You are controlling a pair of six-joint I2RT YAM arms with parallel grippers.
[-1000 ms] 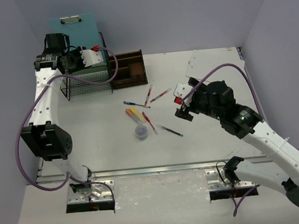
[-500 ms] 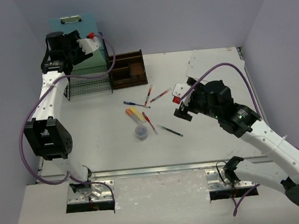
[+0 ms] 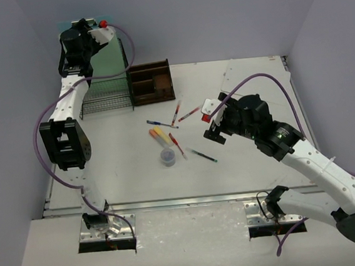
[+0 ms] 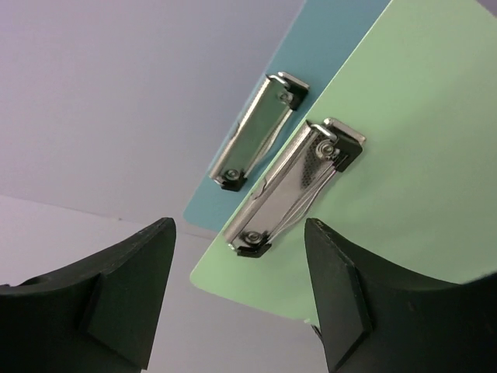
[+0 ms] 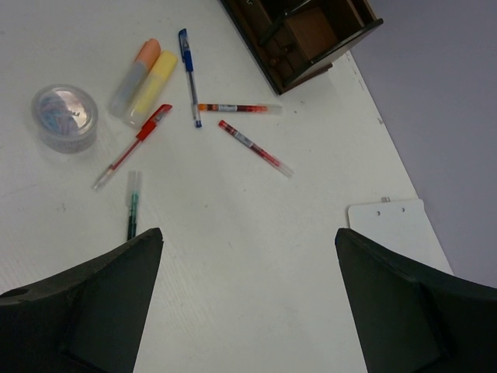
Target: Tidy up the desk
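Observation:
The white desk (image 3: 121, 170) carries several loose pens (image 3: 177, 144), two highlighters (image 3: 158, 135) and a small round clear tub (image 3: 168, 157) near its middle. My right gripper (image 3: 212, 124) hovers open just right of them, with only bare desk (image 5: 256, 202) between its fingers (image 5: 101, 295). High at the back left, my left gripper (image 3: 94, 33) is open and holds nothing. In the left wrist view a green clipboard (image 4: 404, 148) and a blue clipboard (image 4: 326, 39) stand upright beyond my left gripper (image 4: 237, 295), apart from its fingers.
A black wire rack (image 3: 105, 97) holds the green clipboard (image 3: 120, 58) at the back left. A dark wooden organiser (image 3: 151, 82) stands beside it. A white clipboard (image 3: 247, 74) lies flat at the back right. A metal rail (image 3: 184, 201) runs along the near edge.
My left arm has risen from over the wire rack up toward the back wall. The right gripper has drifted slightly toward the pens.

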